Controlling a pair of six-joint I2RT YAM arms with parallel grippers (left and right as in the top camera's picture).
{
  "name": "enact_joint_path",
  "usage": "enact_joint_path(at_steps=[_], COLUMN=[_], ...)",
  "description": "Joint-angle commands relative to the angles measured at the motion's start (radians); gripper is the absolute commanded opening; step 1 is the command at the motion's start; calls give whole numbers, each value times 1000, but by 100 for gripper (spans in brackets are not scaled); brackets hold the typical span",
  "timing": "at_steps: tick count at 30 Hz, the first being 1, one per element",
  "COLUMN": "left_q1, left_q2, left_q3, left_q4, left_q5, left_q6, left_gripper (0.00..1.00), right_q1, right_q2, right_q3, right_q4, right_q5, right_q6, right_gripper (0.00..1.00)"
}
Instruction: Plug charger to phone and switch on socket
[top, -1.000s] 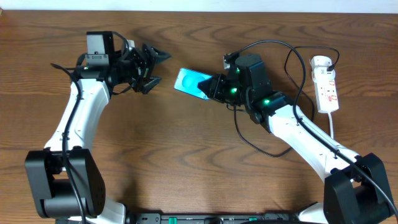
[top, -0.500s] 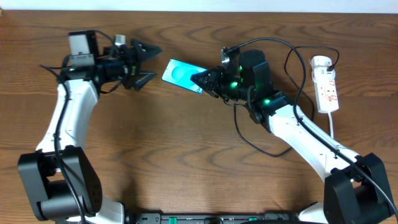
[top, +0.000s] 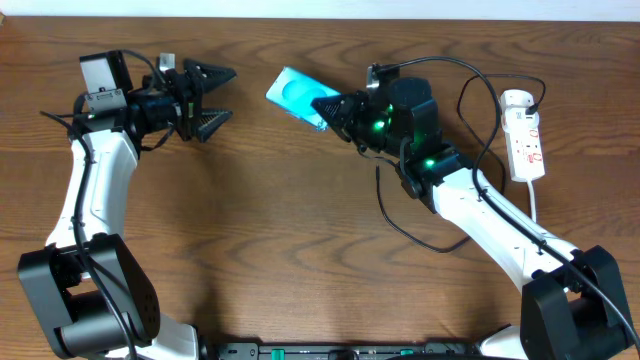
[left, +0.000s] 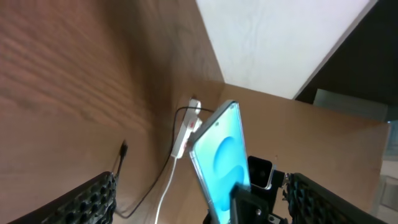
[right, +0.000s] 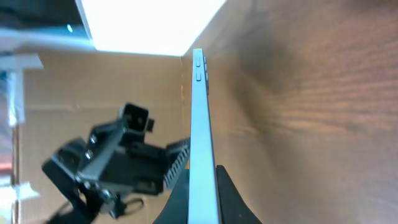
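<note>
The phone (top: 297, 96), turquoise screen lit, is held tilted above the table with my right gripper (top: 330, 108) shut on its near end. In the right wrist view the phone (right: 199, 118) shows edge-on between the two fingers of the right gripper (right: 202, 202). My left gripper (top: 214, 96) stands open a little left of the phone, facing it. From the left wrist the phone (left: 217, 152) is seen between its wide-spread fingers (left: 93, 199). The charger (top: 386, 215) lies as a thin black cable on the table under the right arm. The white socket (top: 524, 135) lies at the far right.
The socket's white cord (top: 535, 205) runs toward the front beside the right arm. In the left wrist view the socket (left: 186, 127) and a small connector (left: 123, 148) lie on the wood. The wall edge borders the table's far side.
The right gripper has carried the phone toward the table's far edge. The left arm has drawn back to the left, still open.
</note>
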Motion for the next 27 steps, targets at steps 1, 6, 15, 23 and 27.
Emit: enact_joint_path(at_steps=[1,6,15,23,27], left_q1=[0,-16,-148,-193,-193], left_q2=[-3,-3,-3,-3,-3], left_q3=[8,8,8,8,8], left_q4=[37,79,275,403,403], left_q5=[-16,-84,-198,-248,-254], left_q6=[-29,-63,-177,-265,-272], left_gripper=[87,87,87,87,87], right_q1=[20,30,30,32,47], right_q2=[-5,-5,-5,-5,-5], right_q3=[18,18,18,18,18], right_q4=[58,92,111,196,235], right_q5=[90,142,177,216,246], right_q6=[53,90,112,190,222], right_gripper=[1,1,1,1,2])
